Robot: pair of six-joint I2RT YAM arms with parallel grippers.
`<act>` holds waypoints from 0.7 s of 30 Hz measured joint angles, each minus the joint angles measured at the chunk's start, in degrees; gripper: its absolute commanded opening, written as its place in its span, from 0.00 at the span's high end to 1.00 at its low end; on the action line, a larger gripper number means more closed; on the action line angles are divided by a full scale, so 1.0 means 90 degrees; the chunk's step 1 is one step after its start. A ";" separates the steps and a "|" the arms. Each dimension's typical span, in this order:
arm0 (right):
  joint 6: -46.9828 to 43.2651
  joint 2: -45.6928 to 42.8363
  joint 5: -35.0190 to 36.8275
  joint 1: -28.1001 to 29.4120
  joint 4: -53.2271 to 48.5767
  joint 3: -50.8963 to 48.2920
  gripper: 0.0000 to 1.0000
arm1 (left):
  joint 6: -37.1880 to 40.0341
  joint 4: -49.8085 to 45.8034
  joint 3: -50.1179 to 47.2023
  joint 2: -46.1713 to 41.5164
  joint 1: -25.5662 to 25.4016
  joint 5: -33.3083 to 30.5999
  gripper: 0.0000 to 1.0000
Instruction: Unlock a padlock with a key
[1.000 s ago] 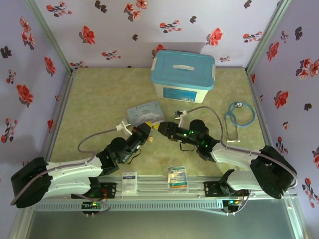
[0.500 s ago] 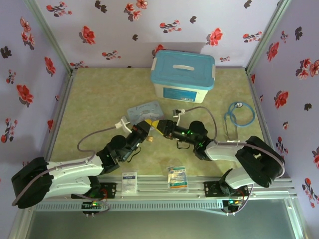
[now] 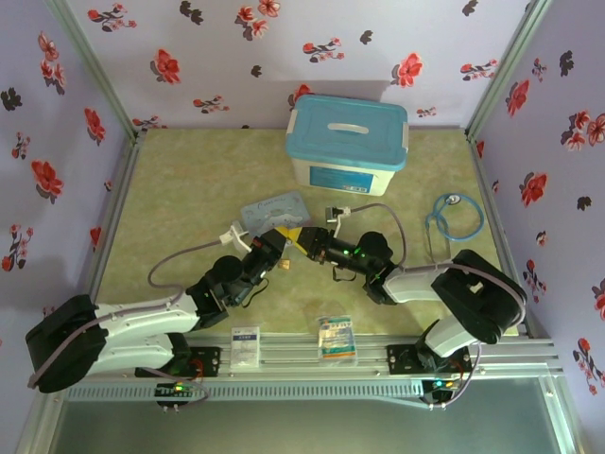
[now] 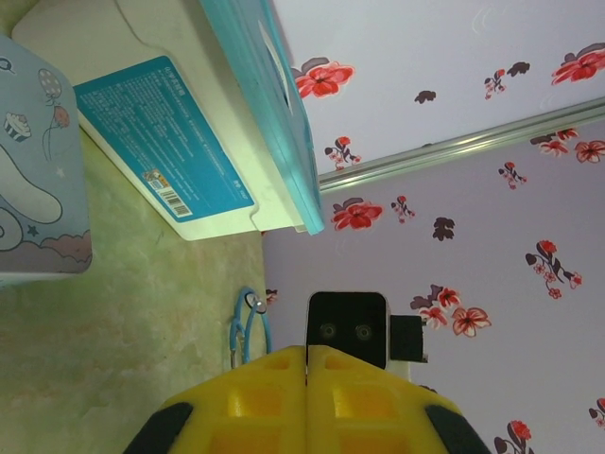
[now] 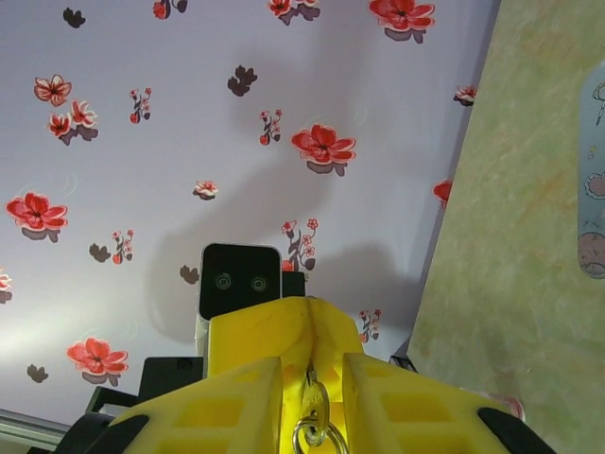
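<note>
The table [image 3: 189, 180] is mottled yellow-green, like pale marble. The walls [image 3: 217, 57] are lilac, strewn with red blossoms and smaller dark ones. The lidded plastic storage box [image 3: 347, 147] has a teal-blue lid, a white body and a blue label. The flat cartoon tin [image 3: 276, 212] is light blue with a white figure. The coiled stethoscope [image 3: 454, 216] is blue. The left hand [image 4: 305, 364] and right hand [image 5: 312, 378] have bright yellow fingers. The tiny padlock [image 5: 313, 409] is brass-yellow with a silver loop.
</note>
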 measured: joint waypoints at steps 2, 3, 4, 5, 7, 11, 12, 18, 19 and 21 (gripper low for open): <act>0.0041 0.0058 -0.0002 0.0000 0.0075 0.0000 0.81 | -0.0032 -0.0002 0.0000 0.0015 0.0012 0.0000 1.00; 0.0051 0.0087 -0.0005 0.0000 0.0095 -0.0002 0.81 | -0.0046 0.0000 -0.0002 0.0017 0.0012 0.0002 1.00; 0.0051 0.0104 -0.0005 0.0000 0.0104 -0.0005 0.82 | -0.0051 0.0002 -0.0002 0.0019 0.0017 0.0002 1.00; 0.0051 0.0114 -0.0002 0.0000 0.0114 -0.0017 0.83 | -0.0053 -0.0002 -0.0002 0.0019 0.0024 0.0002 1.00; 0.0051 0.0114 0.0002 0.0000 0.0158 -0.0056 0.82 | -0.0068 0.0000 -0.0015 0.0019 0.0024 0.0015 1.00; 0.0073 0.0114 0.0007 0.0000 0.0202 -0.0158 0.86 | -0.0073 -0.0010 -0.0039 0.0022 0.0029 0.0022 1.00; 0.0095 0.0114 0.0010 0.0000 0.0206 -0.0168 0.86 | -0.0073 -0.0010 -0.0051 0.0024 0.0029 0.0022 1.00; 0.0102 0.0117 0.0005 -0.0012 0.0204 -0.0170 0.85 | -0.0143 0.0070 -0.0051 0.0160 0.0053 0.0066 1.00; 0.0104 0.0119 0.0005 -0.0012 0.0204 -0.0170 0.85 | -0.0163 0.0090 -0.0051 0.0177 0.0053 0.0068 1.00; 0.0121 0.0131 0.0005 -0.0012 0.0204 -0.0170 0.85 | -0.0214 0.0114 -0.0058 0.0202 0.0053 0.0073 1.00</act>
